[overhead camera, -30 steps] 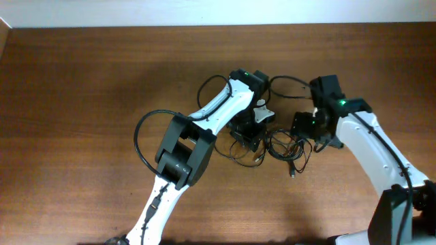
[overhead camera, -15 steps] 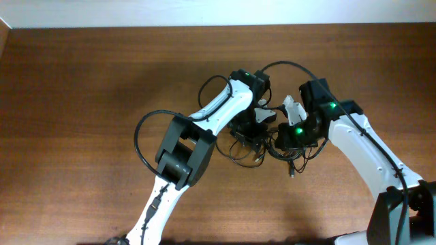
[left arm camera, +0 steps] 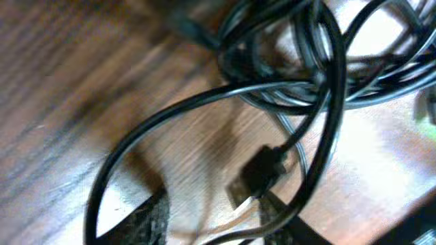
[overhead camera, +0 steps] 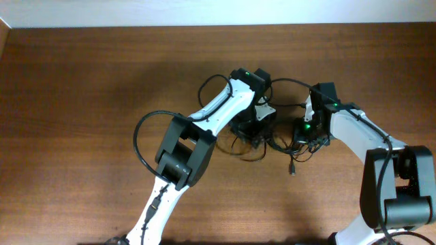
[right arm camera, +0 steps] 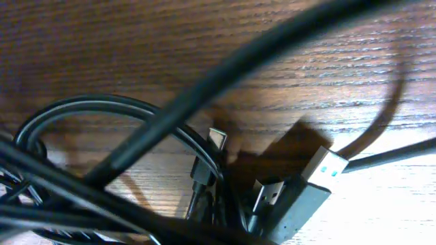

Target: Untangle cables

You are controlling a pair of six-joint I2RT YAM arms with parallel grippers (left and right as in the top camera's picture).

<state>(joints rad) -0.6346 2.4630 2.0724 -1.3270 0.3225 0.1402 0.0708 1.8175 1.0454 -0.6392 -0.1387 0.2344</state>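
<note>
The cable tangle lies between and under my tools; the right gripper is closed, whether on a cord I cannot tell, nor the left gripper opening.

Overhead view is evenly lit and sharp; wrist views blur the cables, glare whitening the table.

The cables sit hemmed between the left arm and right arm; open table lies all around.
</note>
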